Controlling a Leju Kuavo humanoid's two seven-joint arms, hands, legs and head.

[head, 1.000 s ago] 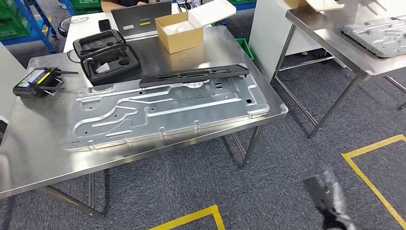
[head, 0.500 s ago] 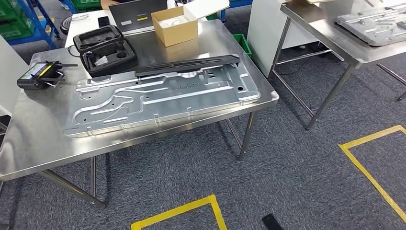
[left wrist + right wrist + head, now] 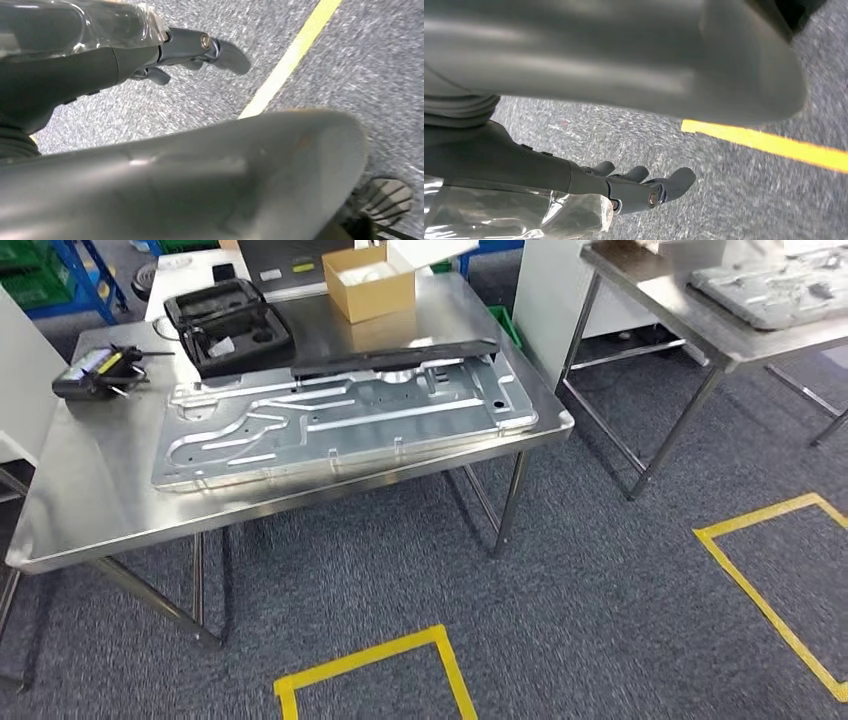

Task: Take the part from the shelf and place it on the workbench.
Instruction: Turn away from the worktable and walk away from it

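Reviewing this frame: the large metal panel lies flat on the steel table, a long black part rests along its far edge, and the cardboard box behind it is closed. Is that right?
Not quite. The cardboard box is open, its flap raised and white contents visible inside, as the head view shows. The rest stands: the metal panel lies flat on the steel table, with the long black part along its far edge.

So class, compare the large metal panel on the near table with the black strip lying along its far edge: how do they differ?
The metal panel is shiny silver, broad and embossed with ridges; the black strip is matte, dark and narrow. The panel covers much of the table, while the strip spans only the panel's far edge. Both lie flat, lengthwise alike.
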